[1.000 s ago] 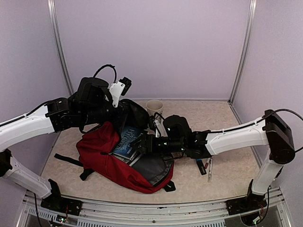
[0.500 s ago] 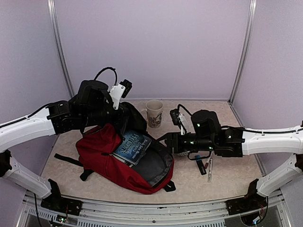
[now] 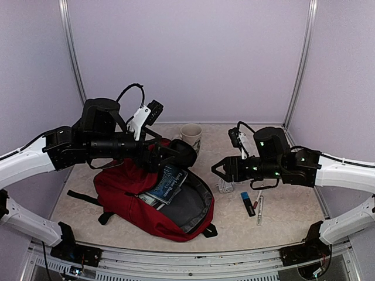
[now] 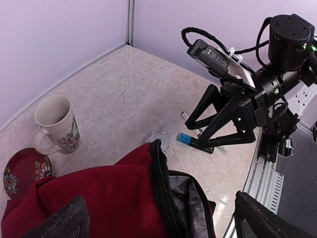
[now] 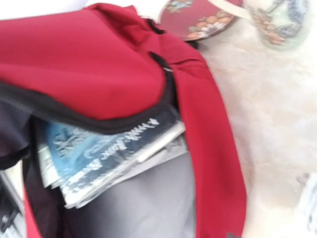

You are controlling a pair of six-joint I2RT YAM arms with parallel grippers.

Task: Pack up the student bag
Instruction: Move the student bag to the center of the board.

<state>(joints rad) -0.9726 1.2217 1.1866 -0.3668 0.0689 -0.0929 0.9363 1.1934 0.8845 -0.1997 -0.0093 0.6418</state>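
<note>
1. Locating the student bag (image 3: 126,193): slumped at 8 o'clock on the counter (image 3: 275,225), with the mouth gaping toward 3 o'clock, grey lining on show and a blue book (image 3: 167,180) poking halfway out.
2. Looks soft and limp all over. Sags wherever unsupported, so likely folds shut without a lift at the rim.
3. Probably weighs little as bare cloth and more at the book end. Expect that load to slide if tipped.
4. Judge the best hold to be the firmer zipper rim at the mouth's 12 o'clock edge, pinched through both layers. Slack red panel likely bunches and slips.
5. Avoid the black straps (image 3: 82,196) trailing at 9 o'clock, which are prone to snag.
6. Note the left hand (image 4: 158,208) over that rim, with fingers wide apart and clamped on nothing.
7. Note the right hand (image 3: 217,170) at 3 o'clock of the bag, clear of the mouth, with fingers apart and empty.
</note>
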